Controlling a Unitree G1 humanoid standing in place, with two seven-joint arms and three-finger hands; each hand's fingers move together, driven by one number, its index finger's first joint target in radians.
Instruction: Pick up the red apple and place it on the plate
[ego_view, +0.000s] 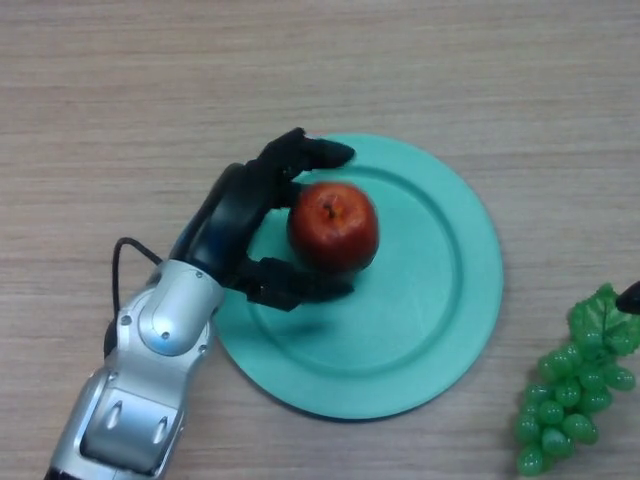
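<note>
Wood-grain table (150, 80), light brown, fills the head view. Count: one red apple (333, 226), one teal plate (440, 300), one bunch of green grapes (572, 395) with a leaf, one left hand (240, 215) in full view. A small black tip (630, 296) pokes in at the right edge just above the grapes, likely the right hand, too little shown to tell its fingers.

Apple location: on the plate, upright, stem dimple facing up, in the plate's left half, inside the rim.

Edges and room: the plate sits mid-frame, its lower rim near the bottom of the view. Bare plate surface lies open to the right of and below the apple. The grapes lie on the table at lower right, just beside the plate rim but apart from it. Wide bare table across the top and upper left.

Hand pose: the left arm comes in from lower left, silver forearm angled up and right, wrist over the plate's left rim. The fingers reach over the apple's far side, thumb (295, 285) curled along its near side, so the hand brackets the apple from the left. Fingers look close against the skin at upper left; the thumb sits just beside the apple's lower edge, contact there unclear. Moderately spread grasp round the apple.
</note>
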